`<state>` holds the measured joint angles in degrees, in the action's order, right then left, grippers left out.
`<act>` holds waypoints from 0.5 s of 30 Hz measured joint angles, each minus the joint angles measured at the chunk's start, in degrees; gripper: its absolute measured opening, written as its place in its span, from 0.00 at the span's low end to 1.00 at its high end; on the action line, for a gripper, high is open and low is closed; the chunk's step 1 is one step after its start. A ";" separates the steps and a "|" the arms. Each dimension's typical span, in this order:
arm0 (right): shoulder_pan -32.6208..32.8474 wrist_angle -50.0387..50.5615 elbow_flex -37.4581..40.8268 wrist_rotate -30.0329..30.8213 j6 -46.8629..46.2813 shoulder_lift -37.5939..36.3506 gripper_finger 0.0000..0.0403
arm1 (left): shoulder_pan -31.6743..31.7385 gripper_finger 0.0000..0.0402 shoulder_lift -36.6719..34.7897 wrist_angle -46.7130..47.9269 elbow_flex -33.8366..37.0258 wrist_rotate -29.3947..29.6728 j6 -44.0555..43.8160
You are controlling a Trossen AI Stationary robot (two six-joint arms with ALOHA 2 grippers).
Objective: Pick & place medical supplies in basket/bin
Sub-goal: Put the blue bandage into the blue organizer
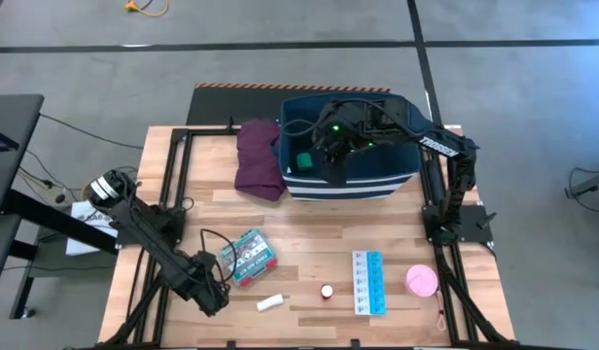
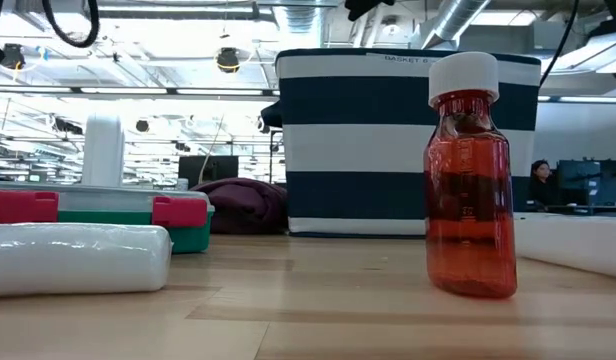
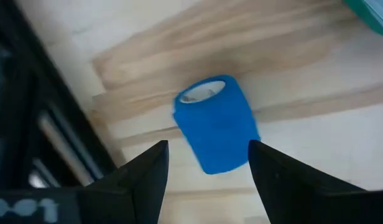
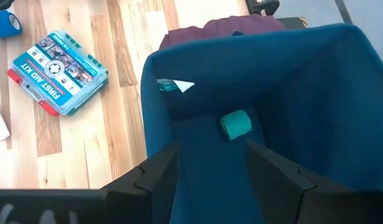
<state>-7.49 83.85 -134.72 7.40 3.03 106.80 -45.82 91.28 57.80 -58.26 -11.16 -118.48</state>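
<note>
My left gripper (image 1: 214, 292) is open near the table's front left. In its wrist view (image 3: 207, 155) its fingers stand on either side of the blue block, a blue roll (image 3: 217, 130) lying on its side on the wood. My right gripper (image 1: 334, 160) is open and empty over the navy bin (image 1: 397, 180); it also shows in the right wrist view (image 4: 210, 162). The green block (image 4: 235, 124) lies on the bin's floor. The green-red first aid box (image 1: 246, 256), white stick (image 1: 269, 302), small red-white bottle (image 1: 326, 291), pill strip (image 1: 369, 282) and pink roll (image 1: 421, 281) lie on the table.
A maroon folded cloth (image 1: 259, 156) lies against the bin's left wall. The table's black frame rails (image 1: 173, 185) run along both sides, and the left rail is close to my left gripper. In the low view the red bottle (image 2: 471, 180) stands upright in front of the striped bin (image 2: 368, 140).
</note>
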 joint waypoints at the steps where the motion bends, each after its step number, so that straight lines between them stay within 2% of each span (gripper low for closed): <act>1: 0.00 0.09 0.00 0.00 0.00 0.00 0.43 | 0.02 0.52 0.18 -1.72 0.68 0.35 -0.09; 5: 0.00 0.22 -0.01 0.02 0.00 0.00 0.42 | 0.03 0.52 1.12 -10.16 5.11 -0.90 -0.31; 9: 0.33 0.62 0.00 0.06 0.02 0.00 0.42 | 0.14 0.51 1.41 -11.07 6.47 -3.20 0.02; 12: 0.37 0.62 -0.01 0.02 0.02 0.00 0.42 | 0.14 0.43 0.61 -10.16 6.43 -3.33 0.79; 15: 0.33 0.59 0.00 0.07 0.02 0.00 0.42 | 0.73 0.31 -0.36 -9.59 5.87 -2.62 1.32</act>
<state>-7.16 84.44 -134.72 7.46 3.05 106.80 -45.09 90.92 48.20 -52.39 -13.79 -117.16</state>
